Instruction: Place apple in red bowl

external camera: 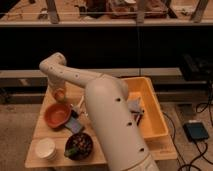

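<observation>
Here the end effector, apparently clamping the apple, hangs just behind the red bowl.

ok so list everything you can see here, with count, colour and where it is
table: one, light wood, centre of view
red bowl: one, red-orange, left part of table
apple: one, yellowish-red, at the tool, just behind the red bowl
dark bowl: one, dark with mixed contents, front of table
cup: one, white, front left corner
bin: one, yellow, right side of table, small dark items inside
box: one, dark blue, on floor to the right, cables beside it
arm: one, white, reaching from the foreground to back left
tool: one, at the arm's far end, shut on the apple
</observation>
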{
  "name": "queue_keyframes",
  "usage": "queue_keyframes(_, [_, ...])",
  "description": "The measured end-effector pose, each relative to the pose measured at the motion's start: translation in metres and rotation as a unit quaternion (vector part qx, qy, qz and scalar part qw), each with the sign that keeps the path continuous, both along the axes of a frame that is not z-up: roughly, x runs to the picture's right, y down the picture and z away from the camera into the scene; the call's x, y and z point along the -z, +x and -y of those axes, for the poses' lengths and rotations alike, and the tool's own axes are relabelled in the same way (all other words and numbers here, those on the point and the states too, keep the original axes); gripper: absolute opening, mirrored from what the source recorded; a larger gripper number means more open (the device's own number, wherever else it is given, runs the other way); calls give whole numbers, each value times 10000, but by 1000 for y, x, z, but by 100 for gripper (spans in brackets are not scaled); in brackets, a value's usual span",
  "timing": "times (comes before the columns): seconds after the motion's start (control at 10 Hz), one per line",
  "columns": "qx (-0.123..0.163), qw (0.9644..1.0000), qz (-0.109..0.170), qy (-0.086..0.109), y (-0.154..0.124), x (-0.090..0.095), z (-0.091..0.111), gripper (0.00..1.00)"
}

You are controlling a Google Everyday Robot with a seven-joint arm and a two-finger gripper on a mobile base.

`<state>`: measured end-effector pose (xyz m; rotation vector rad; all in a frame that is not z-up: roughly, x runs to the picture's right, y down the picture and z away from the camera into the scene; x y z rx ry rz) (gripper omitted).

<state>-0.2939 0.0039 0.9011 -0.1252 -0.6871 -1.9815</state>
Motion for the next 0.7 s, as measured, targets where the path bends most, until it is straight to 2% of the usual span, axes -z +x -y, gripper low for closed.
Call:
queue_keyframes(0.3, [-138,9998,67,109,8,11,13,26])
queue_keyframes(0.7, [-511,9973,345,404,30,57,55,26])
